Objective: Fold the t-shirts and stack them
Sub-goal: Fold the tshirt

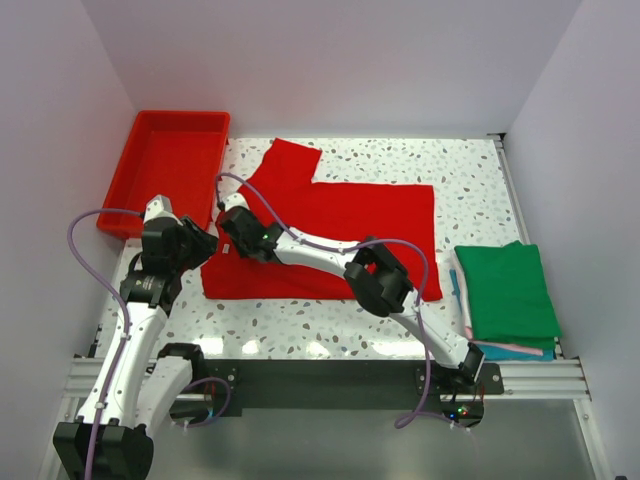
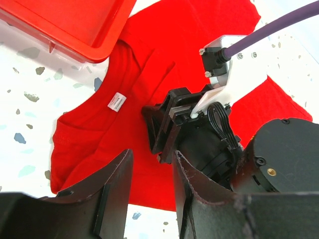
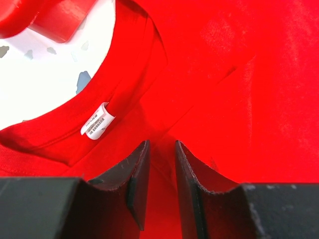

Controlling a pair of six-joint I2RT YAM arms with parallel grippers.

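Beside the neck label, the right gripper straddles a ridge of the red t-shirt spread on the table; I cannot tell if it pinches. The left gripper hangs released nearby. Best to catch both layers and lift evenly.

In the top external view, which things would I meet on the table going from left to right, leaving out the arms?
red plastic tray → red t-shirt → stack of folded t-shirts
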